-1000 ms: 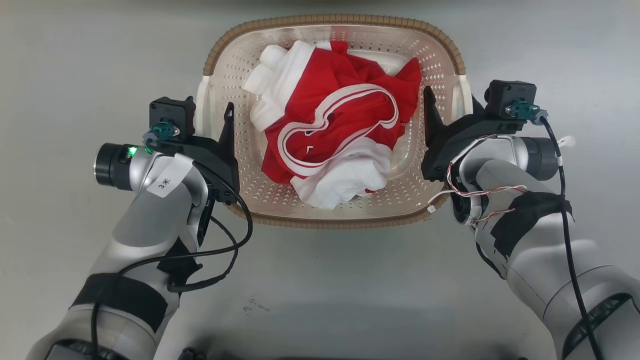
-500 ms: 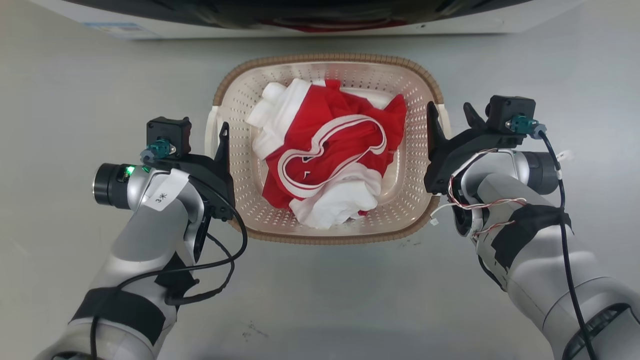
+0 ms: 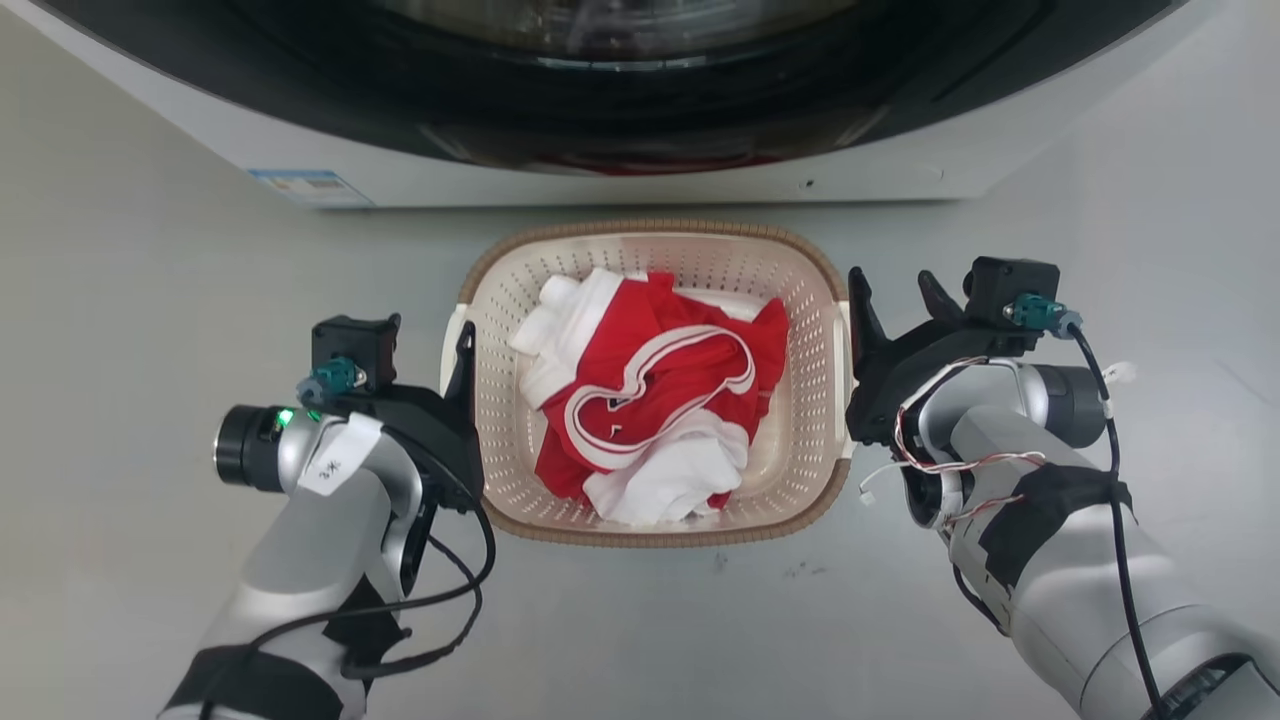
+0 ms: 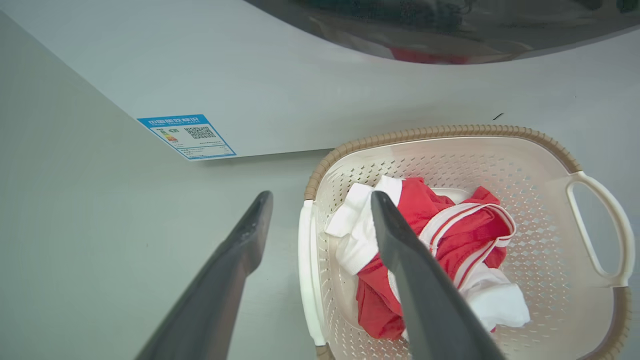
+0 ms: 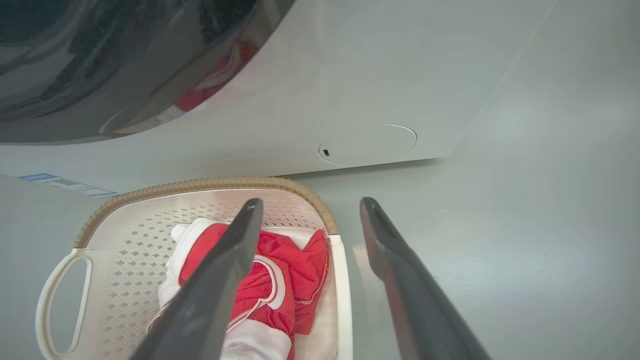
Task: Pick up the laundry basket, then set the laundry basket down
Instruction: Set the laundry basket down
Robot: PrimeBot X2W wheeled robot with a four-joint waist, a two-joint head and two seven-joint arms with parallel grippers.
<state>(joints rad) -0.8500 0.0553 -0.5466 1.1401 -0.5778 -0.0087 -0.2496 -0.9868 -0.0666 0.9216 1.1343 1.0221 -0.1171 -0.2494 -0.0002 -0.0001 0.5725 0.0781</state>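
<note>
Grey, smooth floor [image 3: 150, 300] stretches in front of a white washing machine [image 3: 450, 185] with a dark round door. Just before the machine, the laundry basket [image 3: 650, 228] sits on the floor. It is cream and perforated with a brown rim, and it holds crumpled red and white clothes [image 3: 650, 400]. The left gripper [image 4: 320, 197] is spread wide, its dark fingers raised clear of the white left handle [image 4: 306, 280], holding nothing. The right gripper [image 3: 892, 285] is likewise spread apart, raised clear of the right handle [image 5: 340, 290]. A blue label [image 4: 186, 136] marks the machine's lower front.
</note>
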